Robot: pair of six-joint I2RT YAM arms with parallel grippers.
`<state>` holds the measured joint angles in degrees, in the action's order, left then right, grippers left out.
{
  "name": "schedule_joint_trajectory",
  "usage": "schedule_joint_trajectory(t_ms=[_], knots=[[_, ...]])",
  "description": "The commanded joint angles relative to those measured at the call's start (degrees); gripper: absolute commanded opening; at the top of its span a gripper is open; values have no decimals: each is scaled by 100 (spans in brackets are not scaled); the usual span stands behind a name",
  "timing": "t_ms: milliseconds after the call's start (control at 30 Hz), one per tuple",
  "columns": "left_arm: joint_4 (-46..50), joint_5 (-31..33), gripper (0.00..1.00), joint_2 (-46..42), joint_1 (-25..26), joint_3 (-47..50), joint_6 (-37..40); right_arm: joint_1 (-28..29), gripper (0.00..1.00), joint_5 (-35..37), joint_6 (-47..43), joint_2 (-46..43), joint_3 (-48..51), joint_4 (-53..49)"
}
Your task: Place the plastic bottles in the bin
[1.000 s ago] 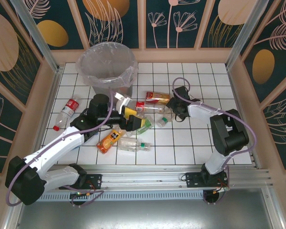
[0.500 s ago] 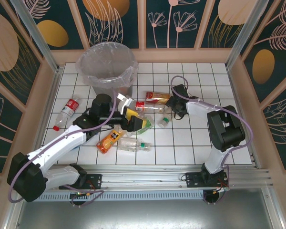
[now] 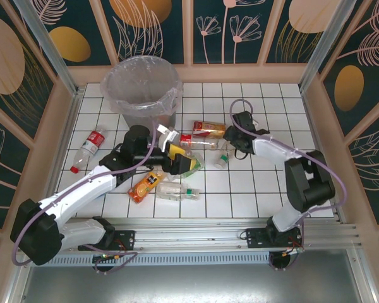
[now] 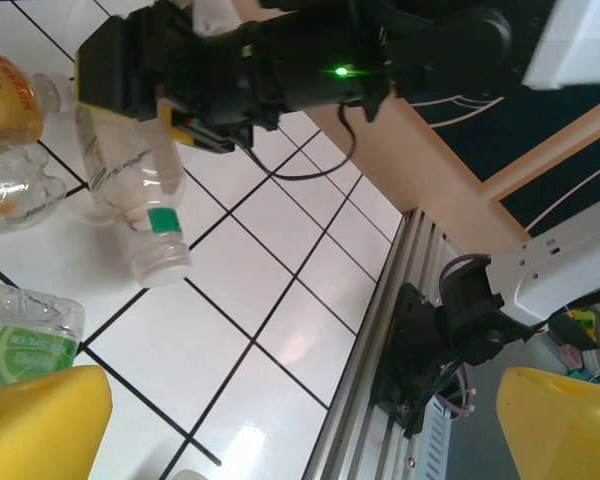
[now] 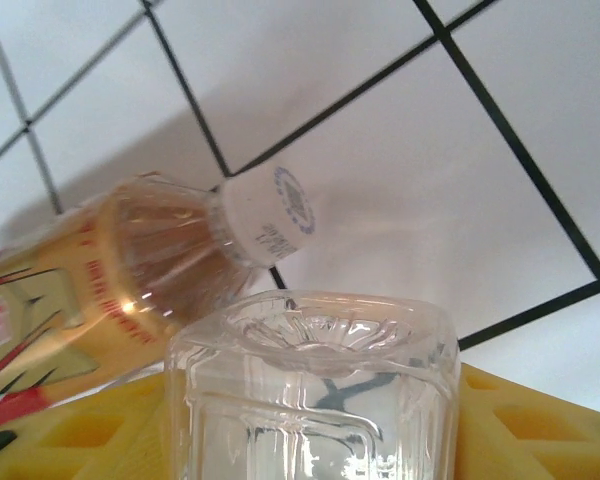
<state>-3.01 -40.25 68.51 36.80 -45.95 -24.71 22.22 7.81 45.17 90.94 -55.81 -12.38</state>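
Bin: round grey bag-lined bin [image 3: 148, 115] looks bare (early days)
Bench [image 3: 252, 183]: clear plastic bottles [image 3: 175, 191], we see plenty
Left pincer [image 3: 179, 156]: released
Right pincer [image 5: 315, 440]: astride a clear ribbed bottle [image 5: 310, 340]; grip, cannot tell

The round grey bin [image 3: 141, 88], lined with a clear bag, stands upright at the far left of the tiles. A red-labelled bottle [image 3: 90, 147] lies alone, well left of the rest. Nearer, an orange bottle [image 3: 144, 186] lies beside a clear green-capped bottle [image 3: 177, 191]. An amber bottle [image 3: 208, 128] lies right of the bin.
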Motion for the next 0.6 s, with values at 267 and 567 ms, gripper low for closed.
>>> schedule_joint_trajectory(t_ms=[267,567], knots=[[-1193,221,93,624,482,81,-963,401,59,-91,-797,-1799,484,464],[-1319,1142,84,1552,1137,-490,-1155,758,59,-522,-845,-2764,688,632]])
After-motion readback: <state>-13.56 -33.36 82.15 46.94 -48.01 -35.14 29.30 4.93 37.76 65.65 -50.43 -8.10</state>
